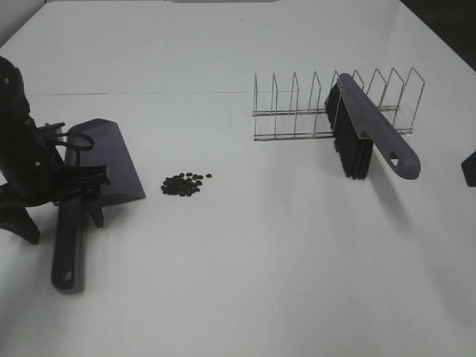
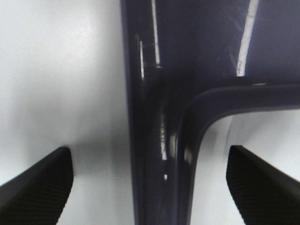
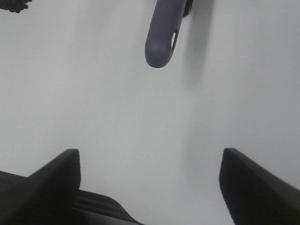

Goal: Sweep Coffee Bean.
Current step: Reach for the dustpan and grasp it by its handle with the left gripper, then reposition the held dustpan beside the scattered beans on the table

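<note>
The coffee beans [image 1: 184,184] lie in a small dark pile on the white table, just right of the grey-purple dustpan [image 1: 111,160]. My left gripper [image 1: 61,216] is open and straddles the dustpan's handle. In the left wrist view the handle [image 2: 154,140] runs between the two spread fingers [image 2: 35,187] without touching them. The brush [image 1: 372,134] leans in the wire rack [image 1: 297,111] with its black bristles down. My right gripper [image 3: 154,187] is open and empty over bare table, short of the brush handle's tip [image 3: 161,37].
The table's back edge runs across the top of the high view. A dark part of the right arm [image 1: 470,169] shows at the right edge. A few beans [image 3: 14,4] show in a corner of the right wrist view.
</note>
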Robot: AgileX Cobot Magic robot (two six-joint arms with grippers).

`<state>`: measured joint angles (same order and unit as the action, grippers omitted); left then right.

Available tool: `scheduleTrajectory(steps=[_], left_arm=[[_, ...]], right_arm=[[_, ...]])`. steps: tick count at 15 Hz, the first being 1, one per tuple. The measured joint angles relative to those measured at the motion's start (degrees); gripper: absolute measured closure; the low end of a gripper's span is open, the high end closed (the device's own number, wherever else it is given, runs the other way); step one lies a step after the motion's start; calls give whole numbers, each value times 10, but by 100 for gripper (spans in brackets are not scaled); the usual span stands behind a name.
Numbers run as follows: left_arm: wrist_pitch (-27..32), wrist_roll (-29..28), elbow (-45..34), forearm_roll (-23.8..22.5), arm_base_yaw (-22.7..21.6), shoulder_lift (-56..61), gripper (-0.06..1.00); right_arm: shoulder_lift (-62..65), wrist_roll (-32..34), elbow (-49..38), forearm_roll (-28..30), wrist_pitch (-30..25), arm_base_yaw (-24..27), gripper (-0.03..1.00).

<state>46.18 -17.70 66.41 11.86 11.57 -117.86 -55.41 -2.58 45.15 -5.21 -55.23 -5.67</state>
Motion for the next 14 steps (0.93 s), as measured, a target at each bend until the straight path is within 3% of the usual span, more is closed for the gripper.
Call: scheduleTrajectory(steps=[4,8,11,14], left_arm=[[8,0,4,-17,1,-5,20],[6,15,4,-57,1,-6,62],[2,54,4,-69,1,-6,61],[-41,68,-23,-110,12,14,61]], right_arm=[[0,0,0,0,0,0,20],[0,0,0,0,0,0,20],[0,0,0,0,0,0,20],[0,0,0,0,0,0,20]])
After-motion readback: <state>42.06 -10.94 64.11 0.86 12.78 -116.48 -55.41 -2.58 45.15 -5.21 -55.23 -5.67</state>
